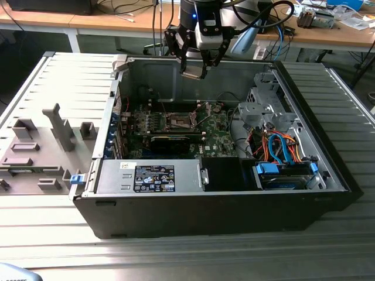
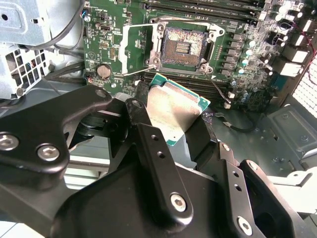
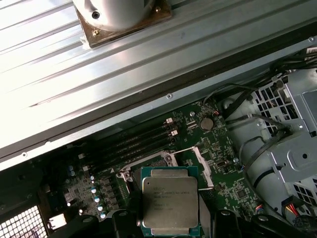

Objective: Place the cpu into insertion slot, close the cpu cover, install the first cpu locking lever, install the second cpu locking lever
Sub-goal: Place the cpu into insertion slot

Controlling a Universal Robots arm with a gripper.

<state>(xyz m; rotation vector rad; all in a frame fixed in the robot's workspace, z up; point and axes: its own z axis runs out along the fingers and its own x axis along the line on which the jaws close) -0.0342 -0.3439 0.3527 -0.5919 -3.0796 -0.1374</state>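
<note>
The cpu (image 3: pixel 170 201) was silvery-grey on top, edged green. The board (image 2: pixel 114 29) was green; its socket (image 2: pixel 184 47) was dark with a silvery rim. The gripper (image 2: pixel 171 119) was black with silver screws. The cables (image 1: pixel 281 149), at 3 o'clock from the board in the exterior view, were blue and orange. The table (image 3: pixel 99 74) was ribbed silver.

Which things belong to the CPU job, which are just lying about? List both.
Job: cpu, held in the gripper; empty insertion slot; open cpu cover.
Lying about: power supply; drive cage; blue cables; coin battery.
</note>
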